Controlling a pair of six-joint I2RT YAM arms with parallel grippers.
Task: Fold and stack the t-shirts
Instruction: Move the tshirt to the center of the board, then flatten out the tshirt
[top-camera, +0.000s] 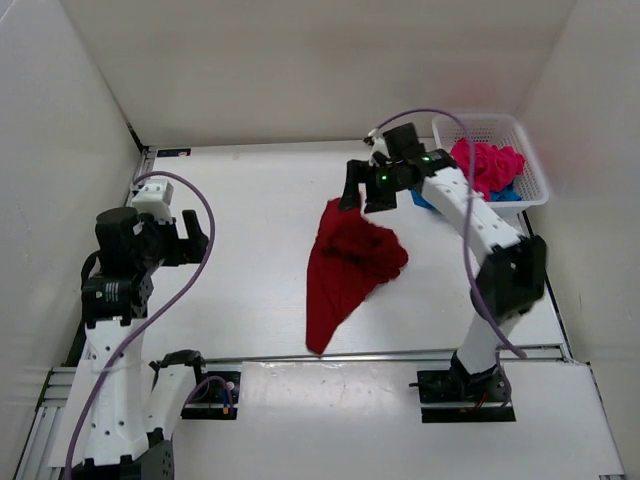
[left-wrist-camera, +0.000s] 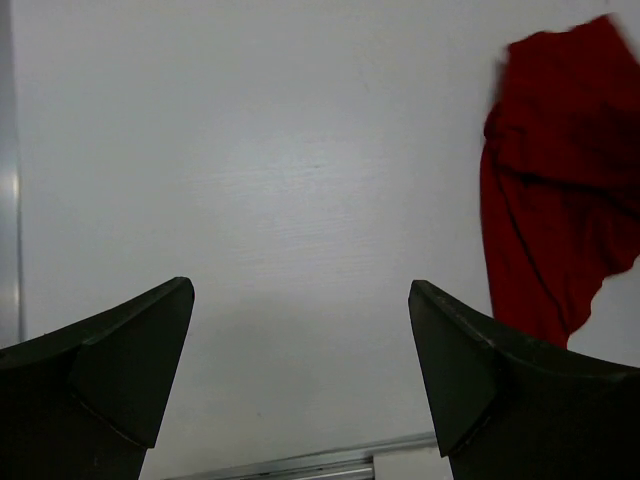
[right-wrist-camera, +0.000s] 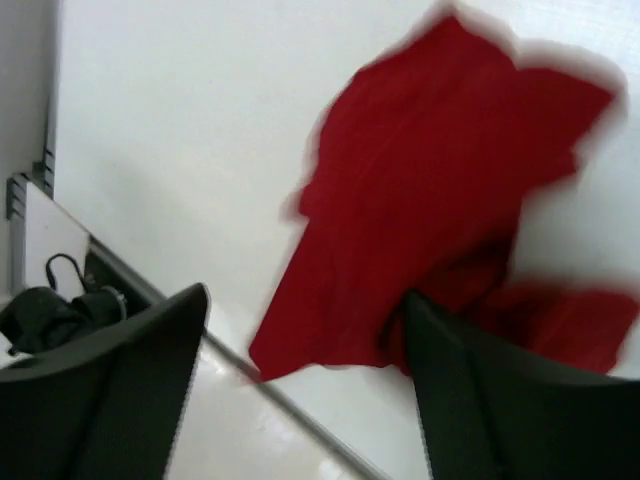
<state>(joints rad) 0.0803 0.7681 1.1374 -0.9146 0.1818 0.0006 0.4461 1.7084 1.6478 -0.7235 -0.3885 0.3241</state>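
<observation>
Top external: red shirt (top-camera: 345, 265) lies unfolded, pink shirt (top-camera: 487, 163) and blue shirt (top-camera: 505, 195) in basket (top-camera: 487, 119); left claw (left-wrist-camera: 300, 300), right claw (right-wrist-camera: 305, 300) gape empty.

Robot lab: white-walled test enclosure (top-camera: 300, 70)

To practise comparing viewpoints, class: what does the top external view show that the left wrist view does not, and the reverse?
Only the top external view shows the white basket holding the pink shirt and blue shirt, plus the right gripper. Only the left wrist view shows the left gripper close up, open over bare table. Both show the dark red shirt lying crumpled on the white table.
</observation>
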